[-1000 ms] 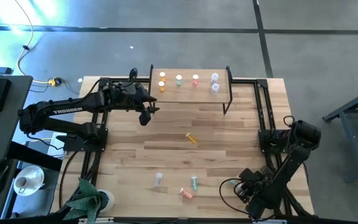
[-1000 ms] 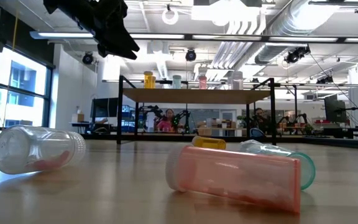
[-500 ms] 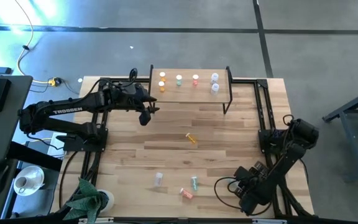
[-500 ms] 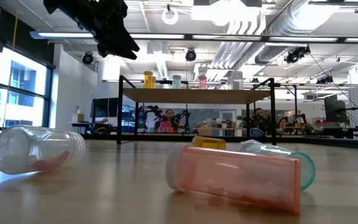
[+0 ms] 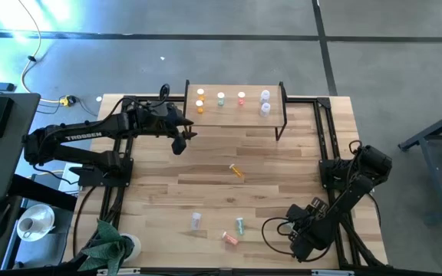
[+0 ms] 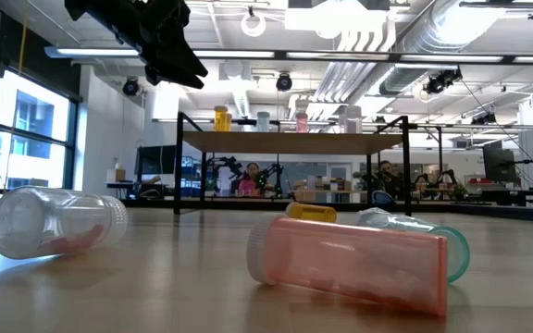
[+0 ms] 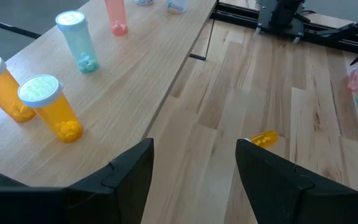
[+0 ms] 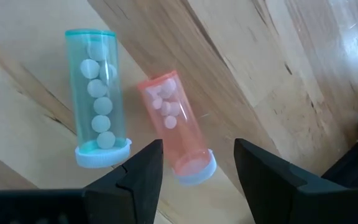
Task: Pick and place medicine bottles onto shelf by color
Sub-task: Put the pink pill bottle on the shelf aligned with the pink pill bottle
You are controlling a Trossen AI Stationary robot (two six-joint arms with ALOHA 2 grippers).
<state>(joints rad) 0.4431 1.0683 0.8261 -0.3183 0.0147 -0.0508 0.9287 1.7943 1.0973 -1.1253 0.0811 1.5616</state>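
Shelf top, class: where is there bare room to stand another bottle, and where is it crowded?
The light wood shelf is bare along its front edge, nearest the table's middle. Its back edge is crowded: an orange bottle, a green bottle, a pink bottle and a clear bottle stand there in a row, with a second orange and a second clear bottle in front of their mates.

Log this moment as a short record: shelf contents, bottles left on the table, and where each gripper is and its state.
shelf: six upright bottles, namely two orange, one green, one pink, two clear
table: four bottles lying down
orange bottle: mid-table, alone
clear bottle: near the front edge
green bottle: beside the pink bottle, apart
left gripper: raised by the shelf's left end, jaws open, empty
right gripper: over the pink bottle, jaws open, empty
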